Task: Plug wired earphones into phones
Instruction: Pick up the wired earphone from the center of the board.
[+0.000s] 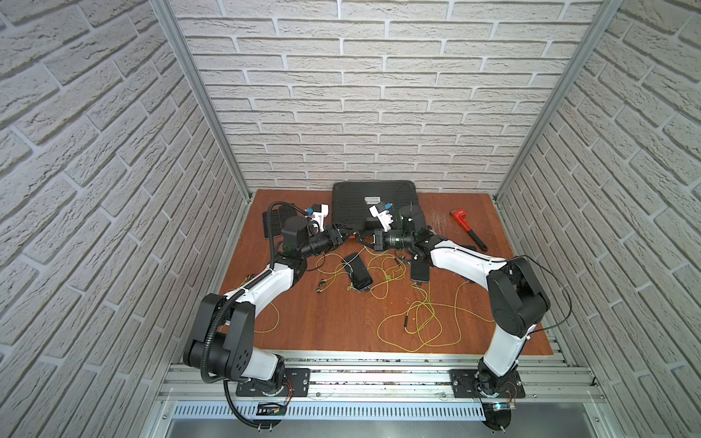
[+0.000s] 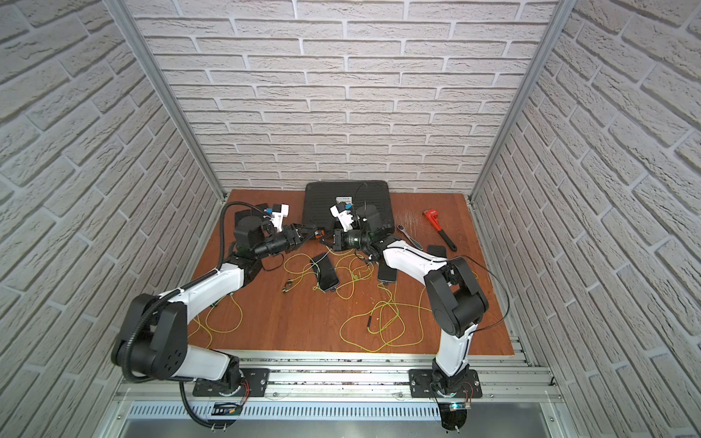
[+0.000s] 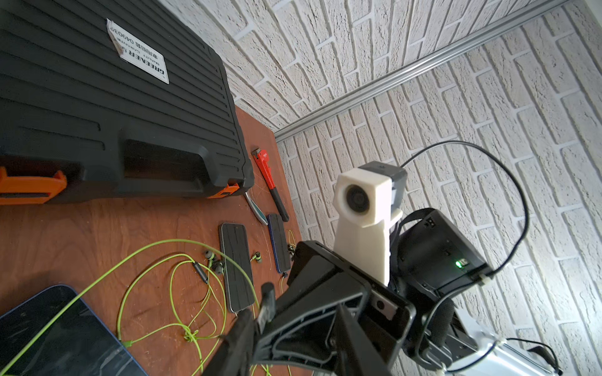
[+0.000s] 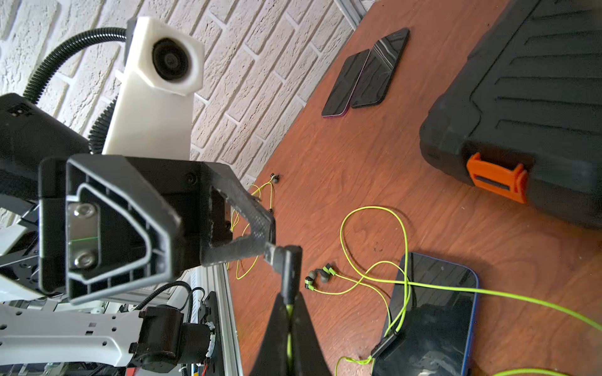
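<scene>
Both grippers meet in front of the case, above the table. My right gripper [image 4: 288, 301] is shut on a yellow-green earphone cord just behind its dark plug [image 4: 288, 276], which sticks out past the fingertips. My left gripper [image 1: 346, 234] faces it with jaws apart, and one finger [image 4: 257, 228] touches the plug's tip. One phone [image 1: 358, 271] lies below the grippers with cord across it, and another phone [image 1: 420, 271] lies to its right. Two more phones [image 4: 365, 75] lie by the left wall. More earphones [image 1: 417, 326] lie in loose loops near the front.
A big black case [image 1: 373, 201] with orange latches stands at the back, right behind the grippers. A red pipe wrench [image 1: 468, 227] and a ratchet [image 2: 407, 235] lie at the back right. Another phone [image 2: 436, 251] lies beside the right arm.
</scene>
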Tool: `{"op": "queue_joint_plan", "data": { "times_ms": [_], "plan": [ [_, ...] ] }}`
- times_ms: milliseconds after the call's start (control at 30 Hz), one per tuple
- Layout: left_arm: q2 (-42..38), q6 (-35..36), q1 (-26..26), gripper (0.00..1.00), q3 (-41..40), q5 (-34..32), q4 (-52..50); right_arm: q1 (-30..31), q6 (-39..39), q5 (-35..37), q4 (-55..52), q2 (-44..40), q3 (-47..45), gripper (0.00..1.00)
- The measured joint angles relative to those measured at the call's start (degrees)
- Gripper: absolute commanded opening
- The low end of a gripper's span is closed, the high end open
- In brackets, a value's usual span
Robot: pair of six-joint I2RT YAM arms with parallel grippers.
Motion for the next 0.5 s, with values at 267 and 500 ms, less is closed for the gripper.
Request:
{"op": "queue_joint_plan", "data": {
  "times_ms": [267,500],
  "plan": [
    [0.0,0.5,-0.2,0.47,0.0,-0.1,-0.1,-0.1,1.5,0.5,1.2,0.0,0.0,0.06],
    [0.3,0.8,-0.3,0.39,0.0,-0.2,0.0,0.2,1.8,0.0,1.4,0.0,0.0,0.06]
  ]
}}
